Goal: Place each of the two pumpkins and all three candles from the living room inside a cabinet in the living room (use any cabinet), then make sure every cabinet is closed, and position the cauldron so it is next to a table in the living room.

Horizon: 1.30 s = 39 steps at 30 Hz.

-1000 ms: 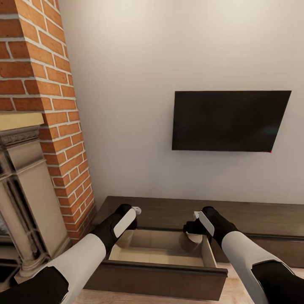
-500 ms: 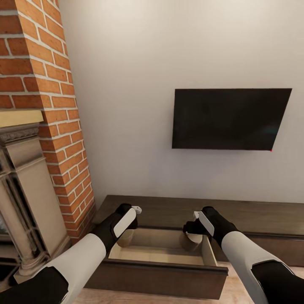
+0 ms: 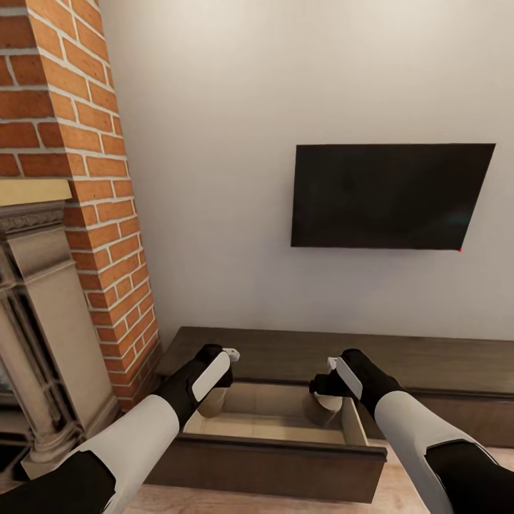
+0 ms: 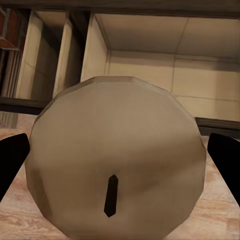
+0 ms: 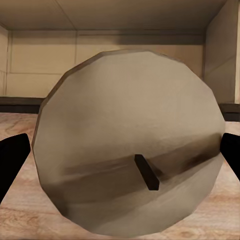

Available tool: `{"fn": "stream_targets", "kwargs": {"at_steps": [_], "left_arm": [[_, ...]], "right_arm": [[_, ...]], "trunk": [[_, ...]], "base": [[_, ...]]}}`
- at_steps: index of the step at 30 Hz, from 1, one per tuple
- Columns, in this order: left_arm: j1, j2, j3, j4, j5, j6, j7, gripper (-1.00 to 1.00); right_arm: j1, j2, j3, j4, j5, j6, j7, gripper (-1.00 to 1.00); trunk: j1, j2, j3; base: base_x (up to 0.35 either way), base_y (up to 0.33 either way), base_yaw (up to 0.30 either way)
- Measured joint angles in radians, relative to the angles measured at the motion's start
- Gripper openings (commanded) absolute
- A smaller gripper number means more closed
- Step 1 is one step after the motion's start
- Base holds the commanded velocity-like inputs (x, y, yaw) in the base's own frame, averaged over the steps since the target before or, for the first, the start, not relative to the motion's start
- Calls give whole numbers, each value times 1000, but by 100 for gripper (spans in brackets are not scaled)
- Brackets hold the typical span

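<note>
Both jaws grip candles [image 3: 213, 404] over the open drawer [image 3: 275, 428], walls close

White forearm shells, black joints, black wrists with white panels.

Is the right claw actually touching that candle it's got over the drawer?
Touching. In the right wrist view the candle sits squeezed between both dark fingers, no gap either side.

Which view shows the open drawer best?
The head view: most of the drawer shows, pulled out of the cabinet. In both wrist views a candle blocks most of it, leaving only parts of the pale interior.
</note>
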Motion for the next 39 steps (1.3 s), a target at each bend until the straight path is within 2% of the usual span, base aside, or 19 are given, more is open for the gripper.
{"fn": "stream_targets", "kwargs": {"at_steps": [39], "left_arm": [[0,0,0,-1,0,-2,-11,-100]], "right_arm": [[0,0,-1,0,0,-1,0,-100]], "trunk": [[150,-273,-122]], "base": [[0,0,0]]}}
